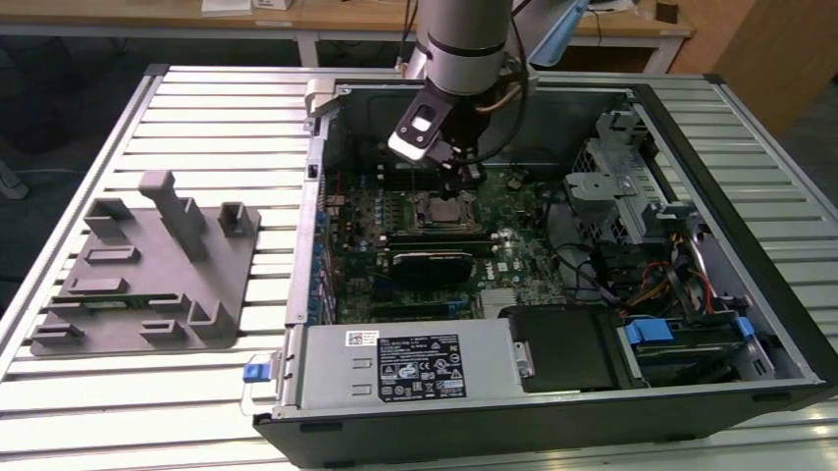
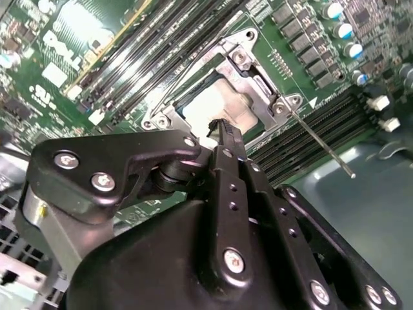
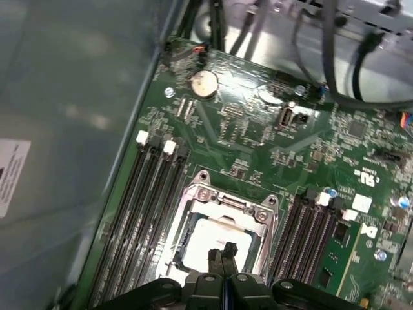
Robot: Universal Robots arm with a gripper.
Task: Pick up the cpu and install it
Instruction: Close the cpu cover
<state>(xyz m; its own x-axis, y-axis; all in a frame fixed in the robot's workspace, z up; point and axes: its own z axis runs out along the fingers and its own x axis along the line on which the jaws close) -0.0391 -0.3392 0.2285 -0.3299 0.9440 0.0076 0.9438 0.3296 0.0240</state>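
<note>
Arm reaches down into the open computer case (image 1: 550,424) on the slatted table (image 1: 196,128). The gripper (image 1: 461,184) is right over the cpu (image 1: 445,209), and its fingers (image 3: 216,257) are pressed together, gripping nothing. The cpu (image 3: 197,240) lies flat in the metal socket frame (image 3: 229,201) on the green board (image 3: 258,129), silver top up, with dark slots on both sides. Finger tips are at the cpu's top (can't tell if touching). The grey tray (image 1: 131,294) sits outside the case, on the exterior view's left.
</note>
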